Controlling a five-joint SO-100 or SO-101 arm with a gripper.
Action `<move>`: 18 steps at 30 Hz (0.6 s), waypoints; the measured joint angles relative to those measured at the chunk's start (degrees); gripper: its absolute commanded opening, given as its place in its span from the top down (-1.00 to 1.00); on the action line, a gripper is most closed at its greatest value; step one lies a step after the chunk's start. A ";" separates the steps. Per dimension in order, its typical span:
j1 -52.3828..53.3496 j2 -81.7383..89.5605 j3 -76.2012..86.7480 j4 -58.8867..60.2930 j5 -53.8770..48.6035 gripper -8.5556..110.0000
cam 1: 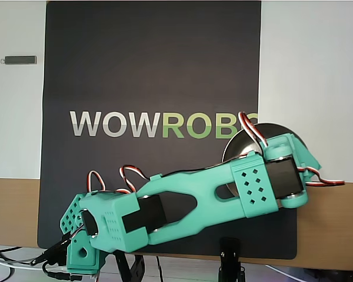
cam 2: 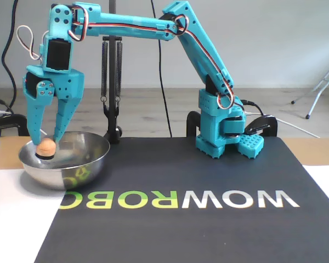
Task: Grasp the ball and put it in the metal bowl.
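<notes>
In the fixed view the metal bowl (cam 2: 71,170) stands at the left on the edge of the black mat. My gripper (cam 2: 46,141) points straight down over the bowl's left part. It is shut on the peach-orange ball (cam 2: 45,148), which hangs between the fingertips at about rim height, just inside the bowl. In the overhead view the arm covers most of the bowl (cam 1: 277,129), only part of the rim shows, and the ball and fingertips are hidden under the wrist.
A black mat (cam 2: 170,175) with WOWROBO lettering covers the table's middle. My arm's base (cam 2: 222,131) stands at the mat's far edge in the fixed view, and a black stand (cam 2: 112,82) stands behind the bowl. A small dark bar (cam 1: 20,59) lies on the white surface.
</notes>
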 measured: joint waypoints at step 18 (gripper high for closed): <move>0.00 0.00 0.00 1.14 -0.18 -0.24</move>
